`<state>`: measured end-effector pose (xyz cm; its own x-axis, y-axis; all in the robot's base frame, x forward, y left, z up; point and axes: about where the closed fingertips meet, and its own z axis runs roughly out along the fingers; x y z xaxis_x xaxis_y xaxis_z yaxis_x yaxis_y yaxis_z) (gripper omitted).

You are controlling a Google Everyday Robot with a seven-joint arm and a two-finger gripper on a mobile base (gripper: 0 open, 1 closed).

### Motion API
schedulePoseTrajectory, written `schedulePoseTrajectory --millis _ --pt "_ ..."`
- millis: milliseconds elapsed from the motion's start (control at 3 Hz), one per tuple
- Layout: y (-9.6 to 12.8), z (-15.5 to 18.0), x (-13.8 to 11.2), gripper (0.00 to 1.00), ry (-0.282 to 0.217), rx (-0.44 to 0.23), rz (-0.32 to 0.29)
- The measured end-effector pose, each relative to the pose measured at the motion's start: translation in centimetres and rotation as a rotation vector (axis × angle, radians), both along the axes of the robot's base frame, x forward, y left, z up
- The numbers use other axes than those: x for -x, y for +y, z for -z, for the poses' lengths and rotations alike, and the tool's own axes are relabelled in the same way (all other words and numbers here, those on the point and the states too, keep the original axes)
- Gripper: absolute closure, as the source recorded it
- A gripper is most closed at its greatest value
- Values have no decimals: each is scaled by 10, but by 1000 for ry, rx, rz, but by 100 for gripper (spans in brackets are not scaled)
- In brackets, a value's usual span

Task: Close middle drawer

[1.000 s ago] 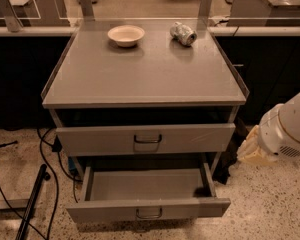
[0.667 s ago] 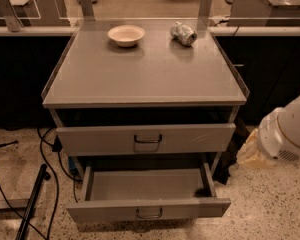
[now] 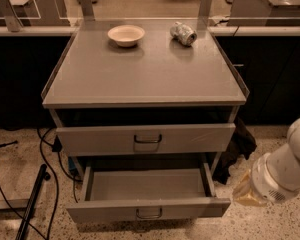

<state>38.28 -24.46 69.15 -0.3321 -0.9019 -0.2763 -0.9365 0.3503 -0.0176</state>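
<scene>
Grey metal middle drawer [image 3: 110, 211], wide and shallow, pulled out below the taller-fronted grey drawer [image 3: 190, 139]; long axis left-right, front toward camera. Pale gripper [image 3: 247, 194] hangs at its right, grip state indiscernible.

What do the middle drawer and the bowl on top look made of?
The middle drawer looks like matte grey painted sheet metal: thin folded walls. The bowl: smooth cream, ceramic or plastic, unclear. The gripper hangs right of the cabinet.
</scene>
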Motion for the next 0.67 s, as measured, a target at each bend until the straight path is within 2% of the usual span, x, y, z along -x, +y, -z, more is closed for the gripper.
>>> schedulePoseTrajectory --millis 333,667 --pt "2 78 17 100 30 -125 31" --pt "2 78 17 100 30 -125 31"
